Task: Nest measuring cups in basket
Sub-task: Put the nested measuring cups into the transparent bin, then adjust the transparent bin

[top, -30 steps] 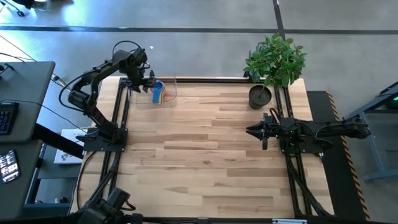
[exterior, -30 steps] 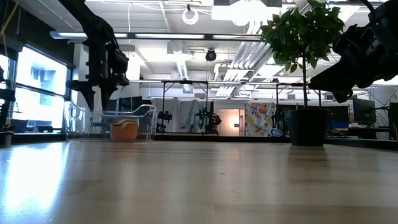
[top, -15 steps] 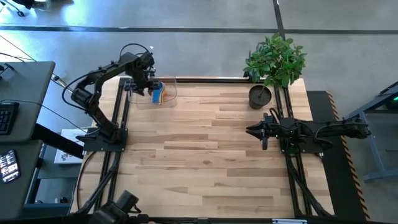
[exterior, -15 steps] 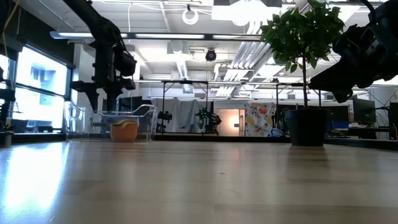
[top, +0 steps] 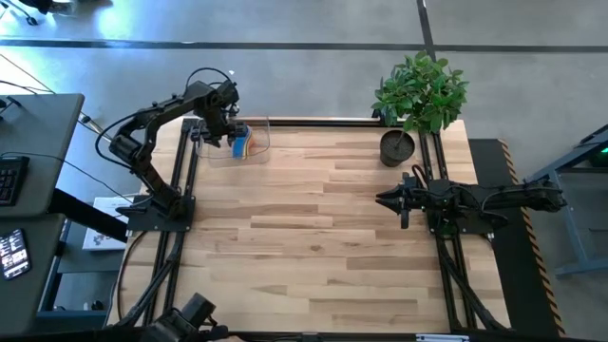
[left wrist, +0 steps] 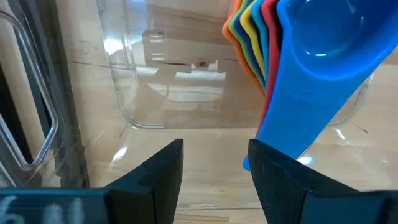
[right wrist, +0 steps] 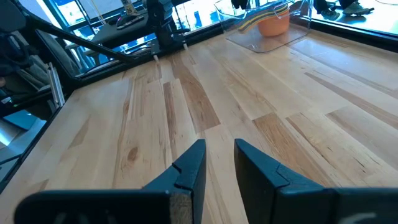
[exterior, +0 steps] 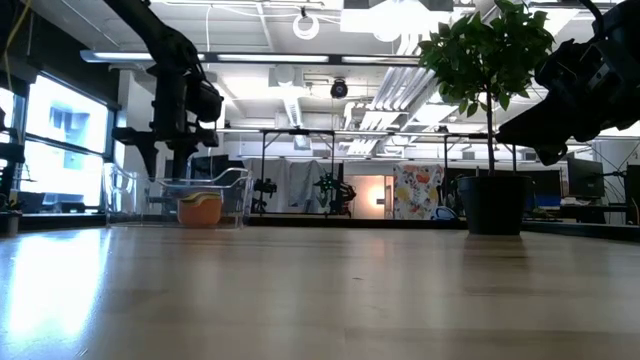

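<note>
Clear plastic, the shallow rectangular basket [top: 235,141] sits at the upper left of the high view, with the nested stack of coloured plastic measuring cups [left wrist: 292,56] inside it, blue one outermost. Over it hangs the left gripper [top: 220,126], fingers parted and grasping nothing. Risk, I'd say: if that arm drops or swings sideways, a finger could clip the blue handle and tip the stack, or shove the light tub along the wooden table [top: 323,228]. Mid-right, the right gripper [top: 388,199] waits, fingers a little apart, empty.
</note>
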